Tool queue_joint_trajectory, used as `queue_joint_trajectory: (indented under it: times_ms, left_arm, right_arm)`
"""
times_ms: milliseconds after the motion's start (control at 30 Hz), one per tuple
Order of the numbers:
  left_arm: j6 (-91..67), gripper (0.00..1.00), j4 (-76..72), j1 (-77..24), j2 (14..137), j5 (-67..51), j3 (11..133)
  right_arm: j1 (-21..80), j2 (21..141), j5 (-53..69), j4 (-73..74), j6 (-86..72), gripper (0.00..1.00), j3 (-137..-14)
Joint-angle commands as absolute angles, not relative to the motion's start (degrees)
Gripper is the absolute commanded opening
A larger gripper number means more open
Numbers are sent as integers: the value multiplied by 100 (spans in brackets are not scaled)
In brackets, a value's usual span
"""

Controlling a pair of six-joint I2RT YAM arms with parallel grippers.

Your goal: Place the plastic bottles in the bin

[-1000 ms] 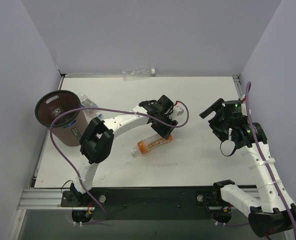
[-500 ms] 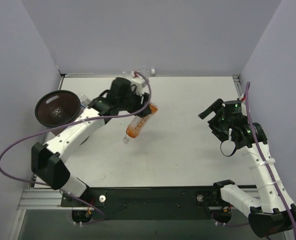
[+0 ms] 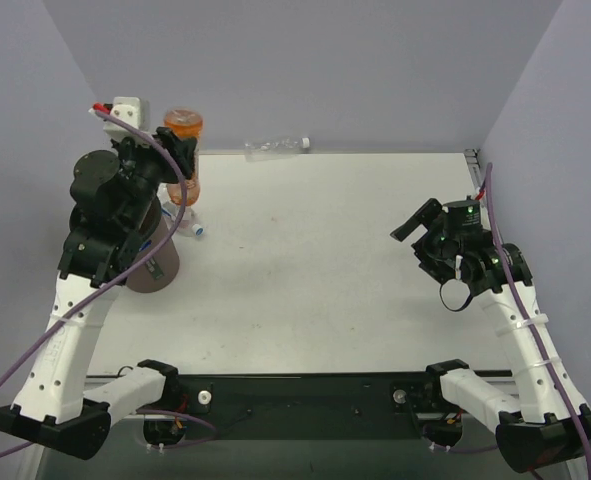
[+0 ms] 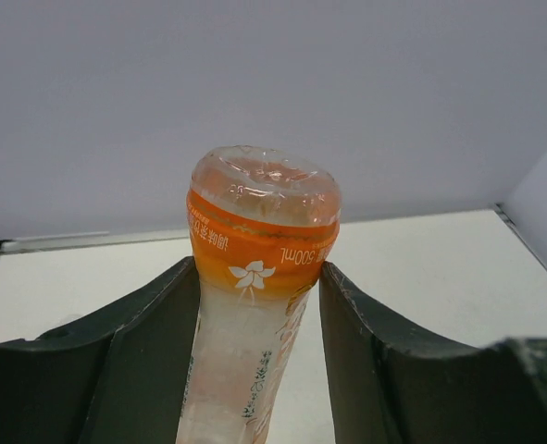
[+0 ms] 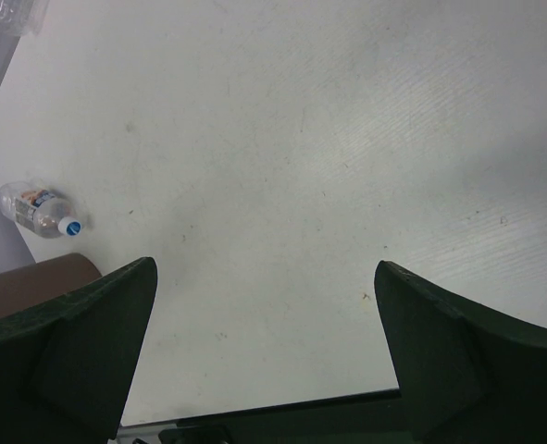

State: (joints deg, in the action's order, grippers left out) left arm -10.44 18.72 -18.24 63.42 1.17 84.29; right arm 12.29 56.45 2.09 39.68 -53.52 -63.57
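My left gripper [image 3: 175, 160] is shut on the orange bottle [image 3: 183, 140] and holds it high at the far left, base upward. In the left wrist view the orange bottle [image 4: 254, 231] stands between my fingers [image 4: 153, 314]. The brown bin [image 3: 155, 262] is mostly hidden under my left arm. A clear bottle [image 3: 182, 215] lies on the table beside the bin, and it also shows in the right wrist view [image 5: 37, 208]. Another clear bottle [image 3: 275, 146] lies at the back wall. My right gripper [image 3: 422, 222] is open and empty over the table's right side.
The grey walls close in the table on the left, back and right. A purple cable [image 3: 35, 330] hangs along my left arm. In the right wrist view the bin's brown side [image 5: 32, 277] sits at the lower left, just below a clear bottle.
My left arm picked the orange bottle up from the table's middle, swung it left and lifted it high by the bin. The right arm has barely moved.
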Motion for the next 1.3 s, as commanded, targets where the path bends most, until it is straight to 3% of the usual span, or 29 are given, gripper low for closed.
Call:
queue_joint_trajectory:
  times_ms: [0,333,633,900,967,1100,1133,1267]
  left_arm:
    - [-423,47,810,-1591,5819,1466,8148]
    - [510,40,-613,-1266,5713,3574,7507]
    - [-287,37,-1712,-1029,5739,3577,6215]
    - [-1081,34,-1697,-800,5994,3647,5590]
    - [-1212,40,-1609,-791,6003,3595,5563]
    - [-1397,78,-969,-782,6082,3568,5896]
    - [-1415,96,-862,-782,6108,3551,5976]
    - [-1608,98,-99,-782,6327,3428,6581]
  right_arm:
    - [1178,5669,360,4069,-5151,98,-6539]
    - [1186,5572,457,4122,-5106,98,-6592]
    - [1187,5529,448,4122,-5098,98,-6671]
    - [1169,5440,422,4122,-5019,98,-6750]
    - [1178,5432,413,4122,-5010,98,-6759]
    - [1169,5467,422,4122,-4992,98,-6768]
    - [1178,5484,431,4122,-4983,98,-6768]
    - [1169,5537,440,4113,-4992,98,-6750]
